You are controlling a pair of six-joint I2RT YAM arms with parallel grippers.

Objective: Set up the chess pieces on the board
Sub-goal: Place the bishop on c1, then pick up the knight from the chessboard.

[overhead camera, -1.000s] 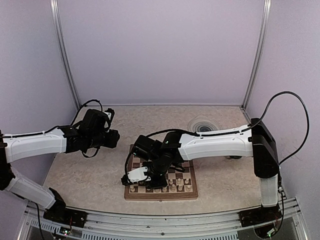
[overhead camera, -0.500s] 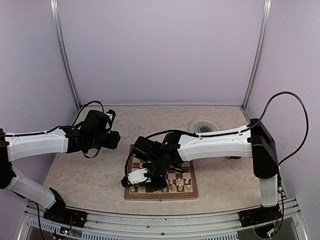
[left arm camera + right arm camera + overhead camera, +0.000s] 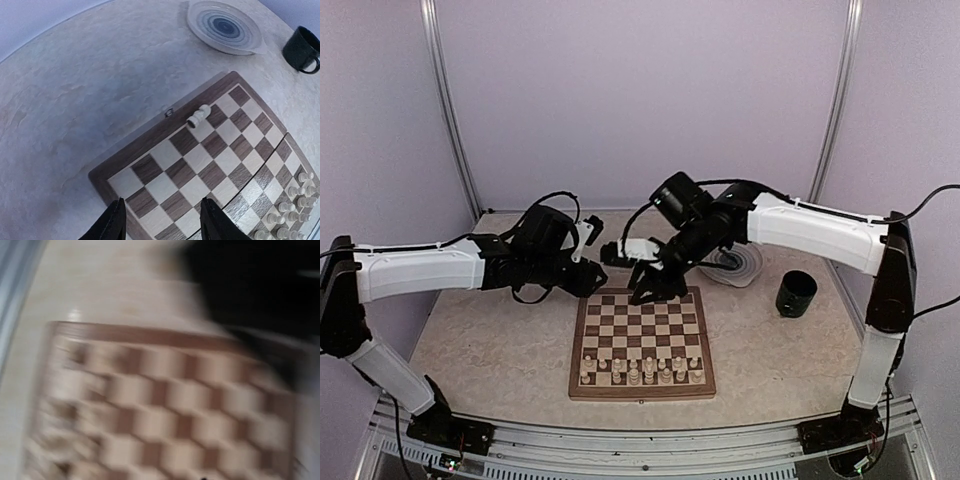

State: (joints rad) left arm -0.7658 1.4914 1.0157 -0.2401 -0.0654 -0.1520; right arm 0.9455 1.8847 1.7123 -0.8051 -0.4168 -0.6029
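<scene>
- Most chess pieces (image 3: 640,372) line the board (image 3: 642,328)'s two near rows; a toppled piece (image 3: 198,116) on the far row awaits placing.
- Empty left gripper (image 3: 161,205) stands parted; the state of the right gripper (image 3: 655,288) cannot be told.

The table (image 3: 470,340) is pale and speckled like stone, and three things sit right on it. The board (image 3: 642,335) lies flat in the middle, with its far edge under the right gripper (image 3: 655,292) and its far left corner just beside the left gripper (image 3: 588,283). A round plate with grey rings (image 3: 223,26) sits to the right of the right gripper, a bit farther back. A dark mug (image 3: 796,293) stands farther out on that same side, apart from the plate.
</scene>
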